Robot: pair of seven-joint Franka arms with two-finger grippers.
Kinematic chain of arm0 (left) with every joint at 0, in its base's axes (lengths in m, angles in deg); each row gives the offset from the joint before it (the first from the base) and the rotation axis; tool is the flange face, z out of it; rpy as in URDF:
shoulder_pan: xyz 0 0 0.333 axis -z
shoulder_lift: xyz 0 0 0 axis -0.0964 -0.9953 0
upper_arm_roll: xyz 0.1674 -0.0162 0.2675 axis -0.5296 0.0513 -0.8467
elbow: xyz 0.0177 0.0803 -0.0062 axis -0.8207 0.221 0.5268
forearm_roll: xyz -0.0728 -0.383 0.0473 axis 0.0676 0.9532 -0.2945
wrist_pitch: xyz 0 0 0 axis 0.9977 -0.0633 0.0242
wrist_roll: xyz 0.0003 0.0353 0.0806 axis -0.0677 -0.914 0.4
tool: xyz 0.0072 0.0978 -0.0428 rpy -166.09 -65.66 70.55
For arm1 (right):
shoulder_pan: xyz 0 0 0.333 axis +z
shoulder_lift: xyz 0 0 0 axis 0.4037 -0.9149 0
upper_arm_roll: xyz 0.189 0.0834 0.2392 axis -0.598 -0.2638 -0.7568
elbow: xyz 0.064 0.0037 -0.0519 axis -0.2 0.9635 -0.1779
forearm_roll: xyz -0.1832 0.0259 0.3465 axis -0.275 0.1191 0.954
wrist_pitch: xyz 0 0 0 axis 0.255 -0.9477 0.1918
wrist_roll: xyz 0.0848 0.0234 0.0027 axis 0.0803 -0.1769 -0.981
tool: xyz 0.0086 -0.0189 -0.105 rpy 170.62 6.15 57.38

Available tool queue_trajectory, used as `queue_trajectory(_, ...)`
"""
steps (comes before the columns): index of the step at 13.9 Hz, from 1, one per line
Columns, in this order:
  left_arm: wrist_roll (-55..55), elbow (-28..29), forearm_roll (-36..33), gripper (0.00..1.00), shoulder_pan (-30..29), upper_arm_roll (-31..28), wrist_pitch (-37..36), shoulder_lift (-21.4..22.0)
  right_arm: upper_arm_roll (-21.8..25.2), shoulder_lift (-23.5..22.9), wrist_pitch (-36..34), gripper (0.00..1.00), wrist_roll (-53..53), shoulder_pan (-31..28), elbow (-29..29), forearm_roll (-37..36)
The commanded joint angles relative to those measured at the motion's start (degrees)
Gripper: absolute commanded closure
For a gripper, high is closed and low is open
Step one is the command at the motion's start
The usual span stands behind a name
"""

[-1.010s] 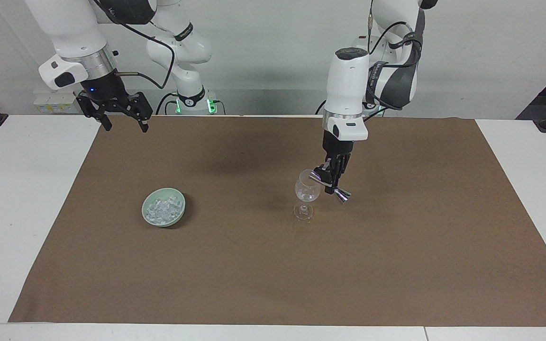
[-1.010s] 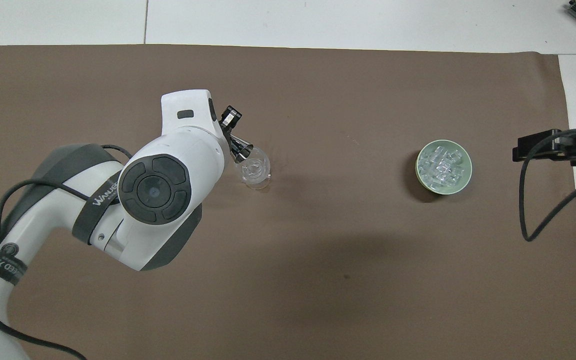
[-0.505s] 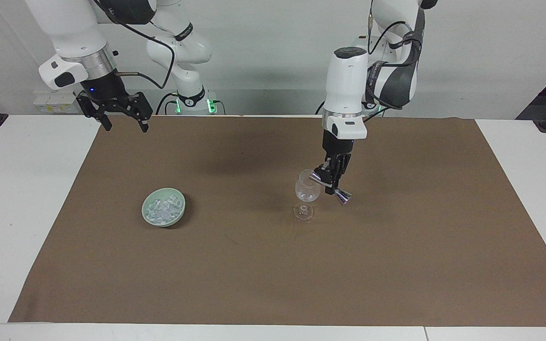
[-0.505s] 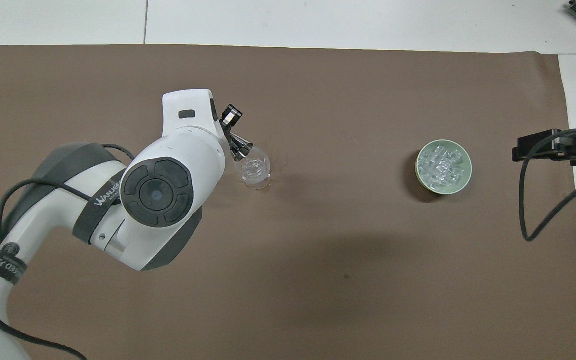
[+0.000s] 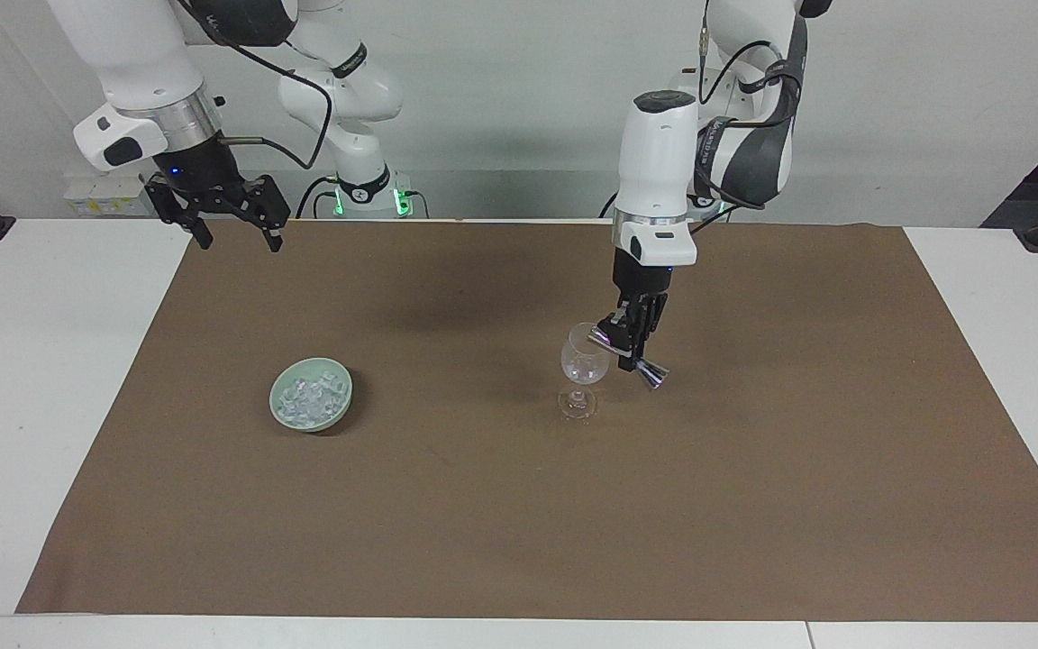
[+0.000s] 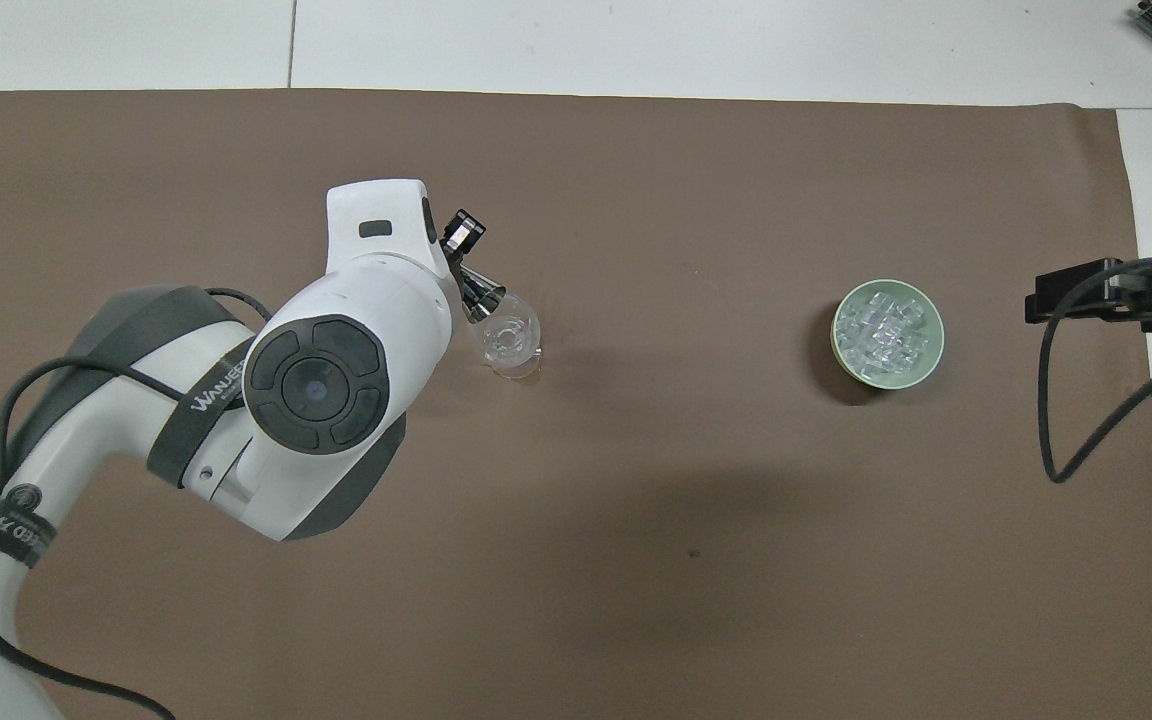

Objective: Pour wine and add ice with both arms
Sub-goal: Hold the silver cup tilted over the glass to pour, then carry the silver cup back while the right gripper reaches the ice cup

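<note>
A clear wine glass (image 5: 584, 361) stands upright near the middle of the brown mat; it also shows in the overhead view (image 6: 509, 340). My left gripper (image 5: 634, 338) is shut on a silver jigger (image 5: 627, 353), held tilted with one end at the glass's rim. In the overhead view the left gripper (image 6: 461, 262) and the jigger (image 6: 481, 290) show beside the glass. The ice (image 5: 307, 395) lies in a pale green bowl (image 5: 339, 407) toward the right arm's end; the ice (image 6: 886, 330) fills that bowl (image 6: 841, 352). My right gripper (image 5: 231, 227) waits open and empty over the mat's side edge, level with the bowl.
The brown mat (image 5: 501, 532) covers most of the white table (image 5: 23, 379). The right arm's black cable (image 6: 1061, 400) hangs over the mat's edge near the bowl. The left arm's large white elbow (image 6: 316, 380) covers part of the mat in the overhead view.
Almost nothing has changed. The left arm has shifted very slightly and the jigger stays tilted at the glass's rim. The right arm has not moved.
</note>
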Motion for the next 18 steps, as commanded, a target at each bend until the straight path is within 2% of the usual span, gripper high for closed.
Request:
queue_trajectory(1,0.4,0.1,-1.1,1.00,0.9,-0.8,0.3,0.0,-0.3,0.7,-0.3,0.00,-1.5,-0.9,0.7,0.9)
queue_trajectory(4,3.4,0.1,-0.5,1.00,0.9,-0.6,0.1,0.2,-0.2,0.7,-0.3,0.00,-1.2,-1.4,0.7,0.9)
queue_trajectory(7,4.9,0.0,3.8,1.00,0.7,-0.5,-0.6,0.5,-0.3,0.7,0.1,0.00,-1.4,-1.3,0.7,1.0)
queue_trajectory(9,4.4,-0.6,12.5,1.00,0.2,-0.8,-3.7,1.4,-0.4,0.6,1.1,0.00,-1.4,-0.8,0.7,0.9)
queue_trajectory(11,4.6,-0.7,18.1,1.00,-0.8,-1.3,-4.1,1.9,-0.6,0.8,2.1,0.00,-1.1,-0.5,1.4,0.9)
queue_trajectory(18,4.0,-0.7,48.0,1.00,-13.6,-1.3,-10.3,2.7,-0.8,3.4,8.5,0.00,-1.6,-0.5,10.0,-0.1)
